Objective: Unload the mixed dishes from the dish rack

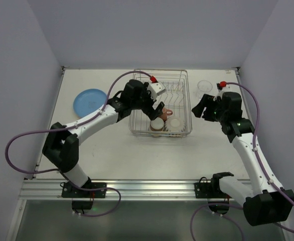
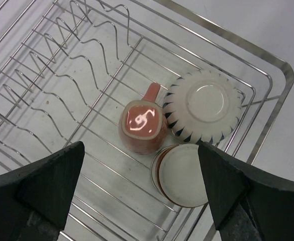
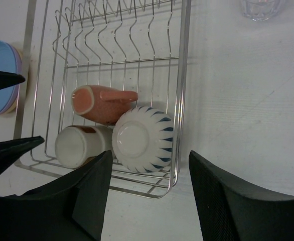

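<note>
Blue plate [image 1: 89, 102] lies left on the table; the left gripper [image 2: 141, 150], wide open and empty, hangs over the dish rack [image 3: 181, 75], where grabbing the tipped reddish-brown cup [image 2: 142, 125] could jostle the upturned cream cup [image 2: 179, 175] and ribbed bowl [image 2: 204, 105] crowded in the near right corner; the right gripper [image 3: 149, 155], partly open and empty, hovers beside the rack, with the glass tumbler [image 1: 204, 86] on the table far right.

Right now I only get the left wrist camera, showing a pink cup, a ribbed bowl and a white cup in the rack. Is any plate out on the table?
Observer: Yes, a blue plate lies on the table, left of the dish rack.
Operator: And the glass?
Observer: The clear tumbler stands on the table right of the rack, near its far corner.
Operator: The right gripper?
Observer: The right gripper hangs open and empty, right of the rack.
</note>
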